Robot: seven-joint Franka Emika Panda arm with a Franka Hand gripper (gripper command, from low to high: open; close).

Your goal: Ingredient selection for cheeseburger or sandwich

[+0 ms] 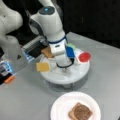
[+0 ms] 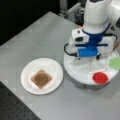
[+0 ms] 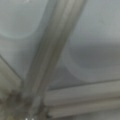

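Toast square topped with dark patty: flat on white plate, lower frame in both front views, corners pointing diamond-wise. Cheese square, red disc, green leaf: on round tray. Hand: pointing straight down at tray centre; opening cannot be told.

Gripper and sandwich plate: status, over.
Gripper low over white turntable, among ingredients. Toast with patty on plate. Cheese square, red disc on turntable.

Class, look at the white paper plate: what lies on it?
On the white paper plate, a dark brown patty lies on a tan-brown toast square. Anything beneath the toast is covered.
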